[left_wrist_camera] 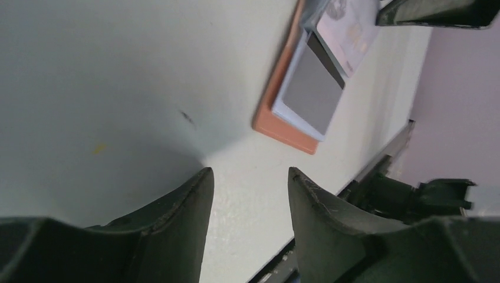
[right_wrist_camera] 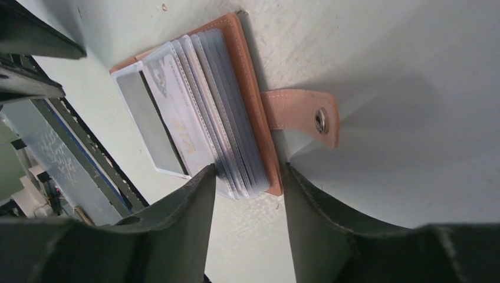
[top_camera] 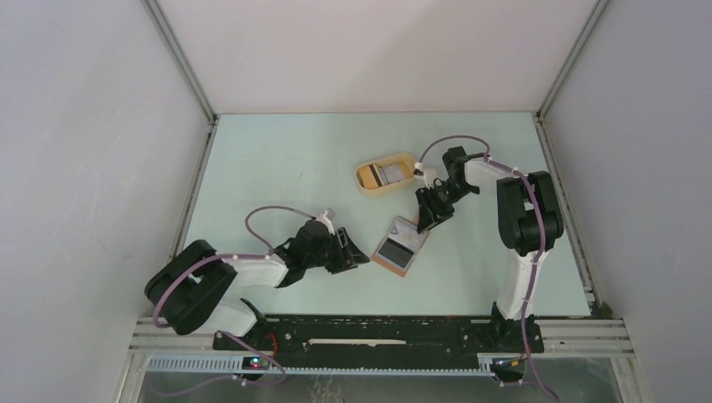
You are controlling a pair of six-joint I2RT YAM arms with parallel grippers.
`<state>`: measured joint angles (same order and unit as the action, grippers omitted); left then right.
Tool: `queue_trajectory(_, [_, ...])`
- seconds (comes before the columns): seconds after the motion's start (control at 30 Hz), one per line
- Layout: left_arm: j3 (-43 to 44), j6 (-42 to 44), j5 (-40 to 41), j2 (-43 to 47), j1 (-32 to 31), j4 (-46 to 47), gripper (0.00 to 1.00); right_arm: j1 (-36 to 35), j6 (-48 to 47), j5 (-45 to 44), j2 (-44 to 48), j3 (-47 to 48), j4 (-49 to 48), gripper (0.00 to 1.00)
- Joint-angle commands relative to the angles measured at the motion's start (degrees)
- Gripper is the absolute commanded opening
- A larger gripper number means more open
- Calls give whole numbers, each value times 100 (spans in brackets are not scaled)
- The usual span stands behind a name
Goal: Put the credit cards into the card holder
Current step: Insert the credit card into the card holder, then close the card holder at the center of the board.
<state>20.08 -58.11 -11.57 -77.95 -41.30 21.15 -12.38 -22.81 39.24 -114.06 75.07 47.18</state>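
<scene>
from where i stand the card holder (top_camera: pixel 401 246) lies open and flat on the bench (top_camera: pixel 277 159), about midway between the two arms. its clear sleeves (right_wrist_camera: pixel 227 112) are fanned upward and its snap tab (right_wrist_camera: pixel 301 115) sticks out to the side. a grey card (right_wrist_camera: pixel 147 115) shows through the top sleeve, with a paler printed card (right_wrist_camera: pixel 183 132) just behind it, so i'd say some of the credit cards are already housed. at least one spare card (top_camera: pixel 388 175) lies in the yellow tray (top_camera: pixel 361 178) beyond the holder.

the right jaws hang just over the tab edge of the holder, parted, with the holder's sleeve edge between them. the left jaws sit low near the holder's other side, apart from it, released and empty.

my read is that this is the gap between cards: some are in, the next not yet fetched. the next move calls for the right jaws to stay at the holder and close on its edge and sleeves. meanwhile the left jaws would need to press the holder down so a sleeve mouth is open for the slide-in.
</scene>
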Motion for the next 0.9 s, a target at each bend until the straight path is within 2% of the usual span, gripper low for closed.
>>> queue_trajectory(0.0, [367, -493, -630, -587, -24, 432, 57, -59, 190, -172, -133, 69, 149, 52])
queue_trajectory(0.23, [113, -1576, -883, -1138, -25, 506, 59, -209, 409, -281, -270, 71, 255, 37])
queue_trajectory(0.33, [-137, -2008, -777, -1078, -19, 535, 63, -236, 475, -266, -324, 69, 283, 34])
queue_trajectory(0.43, [-291, -2225, -684, -1034, -27, 1128, 65, -296, 513, -259, -343, 70, 261, 34])
queue_trajectory(0.63, [258, -2238, -889, -1459, -26, 1719, 65, -438, 532, -234, -371, 73, 264, 34])
queue_trajectory(0.7, [378, -2260, -930, -1614, -25, 1833, 61, -442, 532, -225, -371, 69, 273, 34])
queue_trajectory(0.8, [445, -2325, -998, -1652, -27, 2166, 48, -441, 532, -188, -347, 72, 287, 34])
queue_trajectory(0.87, [501, -2325, -1042, -1557, -23, 2218, 45, -433, 523, -94, -323, 71, 299, 34])
